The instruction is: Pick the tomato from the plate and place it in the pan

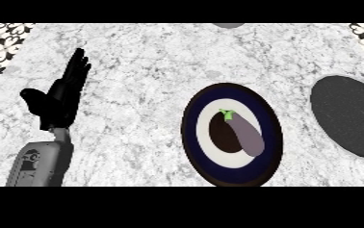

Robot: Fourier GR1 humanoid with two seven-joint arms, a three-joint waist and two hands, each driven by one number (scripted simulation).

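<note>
A round plate (pixel 201 160) with a dark blue rim, a white ring and a dark brown centre lies on the counter, right of the middle. On it rests a purple eggplant (pixel 246 133) with a green stem; no tomato shows on the plate. A dark grey pan (pixel 341 112) sits at the right edge, partly cut off by the view. My left hand (pixel 60 97) rests at the left, fingers straight and pointing up, holding nothing, far from the plate. My right hand does not show.
The counter (pixel 142 68) is white speckled marble. A grey object (pixel 229 25) peeks in at the top edge. Patterned black-and-white patches (pixel 13 35) show at the top corners.
</note>
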